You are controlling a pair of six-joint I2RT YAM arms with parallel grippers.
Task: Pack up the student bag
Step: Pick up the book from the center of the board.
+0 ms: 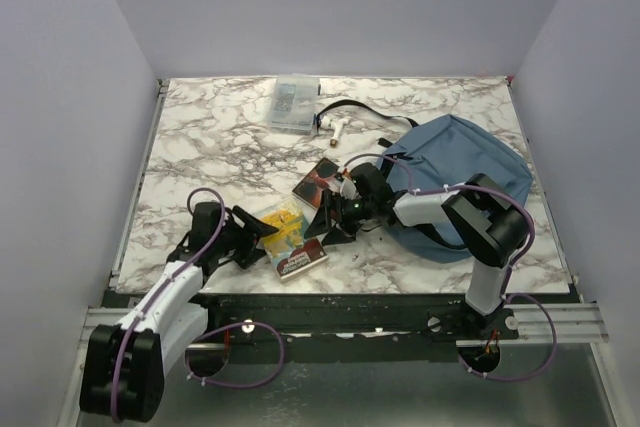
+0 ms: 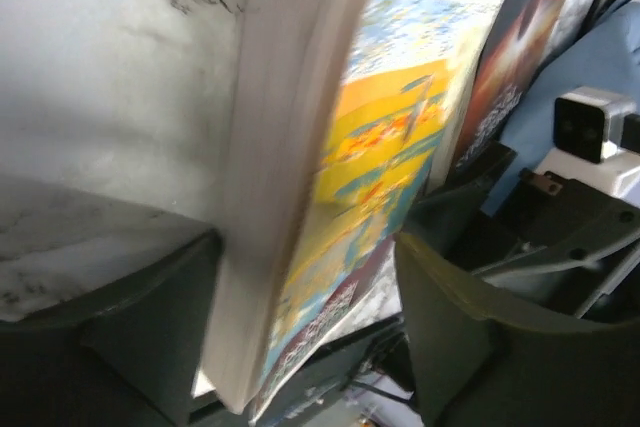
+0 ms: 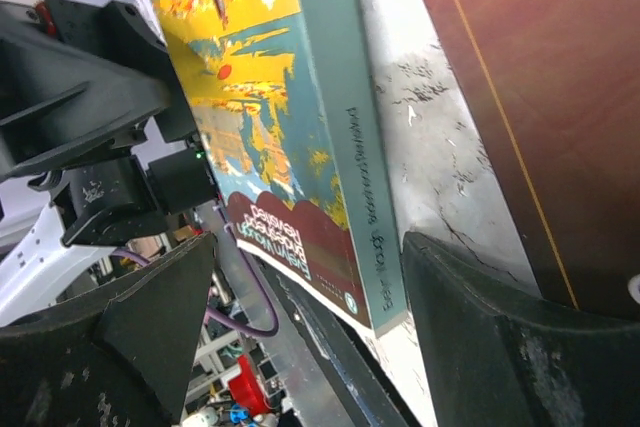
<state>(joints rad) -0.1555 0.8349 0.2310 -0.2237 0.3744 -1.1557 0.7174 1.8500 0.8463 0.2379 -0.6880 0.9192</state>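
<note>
Item one, nearest the lens: my left gripper [image 2: 308, 247], dark fingers [image 2: 140, 337] spread wide to either side of a thick paperback book [image 2: 390, 167]. The pale page edge lies against the one finger, and a gap shows between the cover and the other; I cannot tell whether I bear on it. Item two: my right gripper [image 3: 308, 242], fingers [image 3: 500, 347] equally wide, straddling the same book at its teal spine; nothing is clamped. The book's cover is yellow and teal with a maroon band, and it lies near the front edge of the marble table [image 1: 200, 147], between my two grippers. Item three: a second book [image 1: 320, 180], with a dark red and black cover, flat on the marble just beyond the first. Item four: the student bag [image 1: 465, 162], dusty blue, lying on the right half of the table, with my right forearm crossing its near-left edge. Its black strap [image 1: 360, 107] trails toward the far side. Item five: a clear plastic box [image 1: 293, 104] at the far edge, and just beside it a small white object [image 1: 337, 127] whose kind I cannot make out.
</note>
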